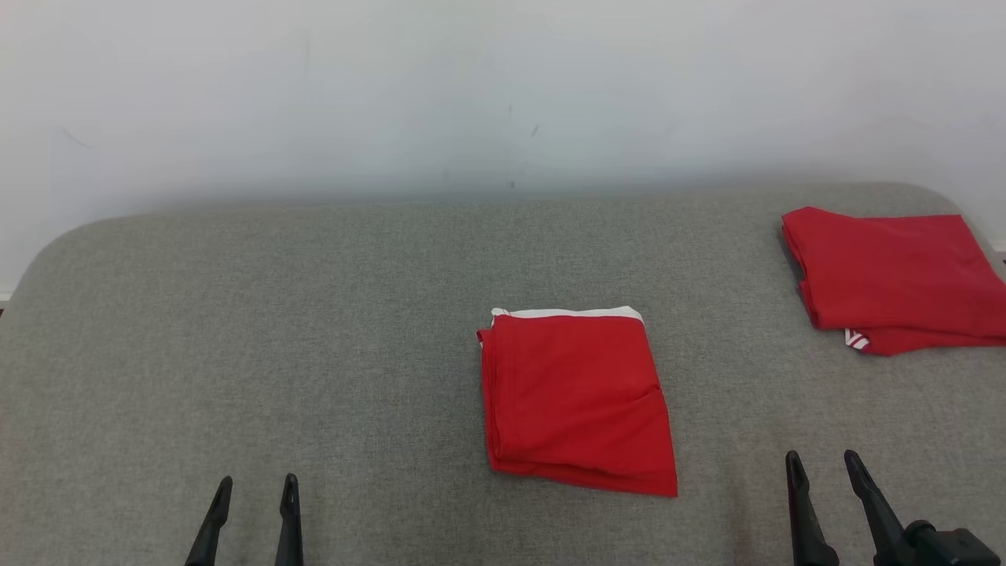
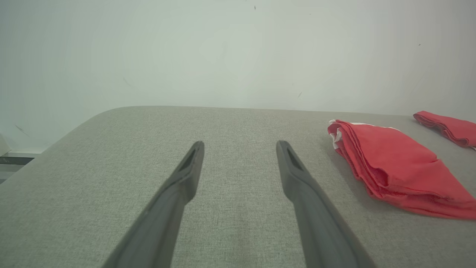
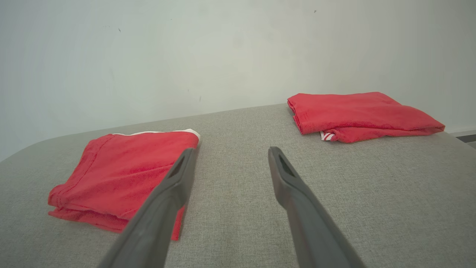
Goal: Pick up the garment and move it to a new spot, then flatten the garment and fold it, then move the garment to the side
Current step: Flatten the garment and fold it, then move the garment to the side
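A red garment (image 1: 578, 401) with a white band along its far edge lies folded into a neat rectangle in the middle of the grey table (image 1: 314, 330). The left wrist view has it at the right (image 2: 394, 167), the right wrist view at the left (image 3: 122, 171). My left gripper (image 1: 258, 483) stands open at the lower left, well away from the garment, nothing between its fingers (image 2: 240, 145). Low at the right, my right gripper (image 1: 825, 460) is open and empty, just right of the garment's near corner (image 3: 230, 150).
A second folded red garment (image 1: 892, 275) with a bit of white stripe lies at the table's far right edge, also in the right wrist view (image 3: 357, 115). A pale wall (image 1: 503, 94) stands behind the table. The table's corners are rounded.
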### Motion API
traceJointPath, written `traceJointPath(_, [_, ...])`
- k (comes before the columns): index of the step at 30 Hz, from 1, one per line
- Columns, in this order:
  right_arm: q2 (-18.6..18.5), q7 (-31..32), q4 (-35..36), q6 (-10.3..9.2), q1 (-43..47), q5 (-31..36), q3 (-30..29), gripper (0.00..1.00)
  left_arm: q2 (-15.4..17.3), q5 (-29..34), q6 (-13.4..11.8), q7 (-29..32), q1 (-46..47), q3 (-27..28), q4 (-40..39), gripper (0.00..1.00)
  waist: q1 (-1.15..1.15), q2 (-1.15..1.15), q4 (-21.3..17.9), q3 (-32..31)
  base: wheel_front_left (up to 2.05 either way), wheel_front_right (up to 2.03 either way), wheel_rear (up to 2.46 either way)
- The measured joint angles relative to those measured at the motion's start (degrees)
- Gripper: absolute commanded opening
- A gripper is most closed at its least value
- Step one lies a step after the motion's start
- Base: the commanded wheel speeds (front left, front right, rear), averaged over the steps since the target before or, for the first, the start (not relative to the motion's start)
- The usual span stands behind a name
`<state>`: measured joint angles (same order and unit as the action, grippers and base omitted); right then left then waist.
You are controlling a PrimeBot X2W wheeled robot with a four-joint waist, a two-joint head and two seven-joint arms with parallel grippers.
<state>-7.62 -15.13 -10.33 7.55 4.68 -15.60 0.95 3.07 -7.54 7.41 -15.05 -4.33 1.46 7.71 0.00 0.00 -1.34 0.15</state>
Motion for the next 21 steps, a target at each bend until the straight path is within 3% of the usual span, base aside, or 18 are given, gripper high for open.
traceJointPath(21, [0.4, 0.0, -2.0, 0.00, -2.3, -0.4, 1.2, 1.00, -0.1, 0.4, 0.1, 0.0, -0.3, -0.3, -0.6, 1.00, 0.01, 0.00, 0.8, -0.3, 0.00, 0.00, 0.00])
